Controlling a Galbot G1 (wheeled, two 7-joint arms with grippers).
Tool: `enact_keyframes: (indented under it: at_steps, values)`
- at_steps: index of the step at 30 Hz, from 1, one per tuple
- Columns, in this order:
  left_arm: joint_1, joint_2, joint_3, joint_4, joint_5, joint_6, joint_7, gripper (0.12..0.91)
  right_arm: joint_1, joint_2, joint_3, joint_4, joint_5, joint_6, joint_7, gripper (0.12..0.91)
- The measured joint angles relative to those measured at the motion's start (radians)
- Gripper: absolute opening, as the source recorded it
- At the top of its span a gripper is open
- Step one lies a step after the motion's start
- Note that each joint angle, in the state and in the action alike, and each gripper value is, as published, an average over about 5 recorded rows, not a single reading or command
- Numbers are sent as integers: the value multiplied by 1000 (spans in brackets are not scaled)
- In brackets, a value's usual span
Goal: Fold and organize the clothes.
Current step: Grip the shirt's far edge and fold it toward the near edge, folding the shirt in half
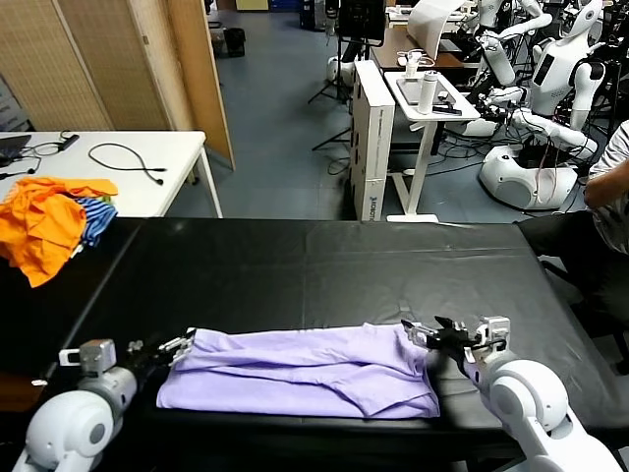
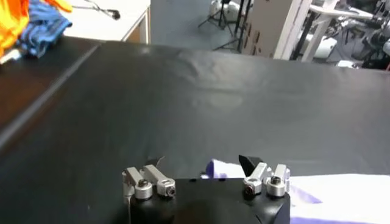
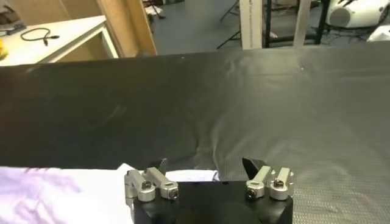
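Note:
The clothes are one pale lavender T-shirt, folded into a long band near the front edge of the black table. My left gripper is at the band's left end. It stands open, and a corner of the shirt lies low between its fingers. My right gripper is at the right end, also open, with the shirt's edge lying between its fingertips. In the wrist views both gripper bodies hide the fabric beneath them. In the left wrist view the gripper faces the far table edge; the right gripper does too.
Bright orange garments and a blue-striped cloth are heaped at the table's far left corner. A white table with a cable stands behind them. A seated person is at the right, and other robots stand farther back.

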Motion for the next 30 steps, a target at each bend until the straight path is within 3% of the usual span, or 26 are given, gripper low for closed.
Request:
enact_keyframes:
  at_steps: [6,10,14,23,26,30]
  values:
    - [0,-2,2,15,3,-3,30,894,2,5,-2,-8,-1,0,-1,754]
    - [-3,-8,9,16,3,-7,43,833,0,9,-4,-10,-2,0,-3,736]
    - [-8,-17,22,17,6,-9,46,695,-4,13,-5,-10,-3,0,-6,636]
    - [2,-14,34,20,31,-10,67,191,-24,28,3,5,-18,0,11,159]
    - [-1,-13,41,21,51,-15,69,146,-32,39,9,11,-26,1,44,142]
    - [-12,-15,50,32,115,-38,76,146,-42,58,18,15,-37,28,85,140]
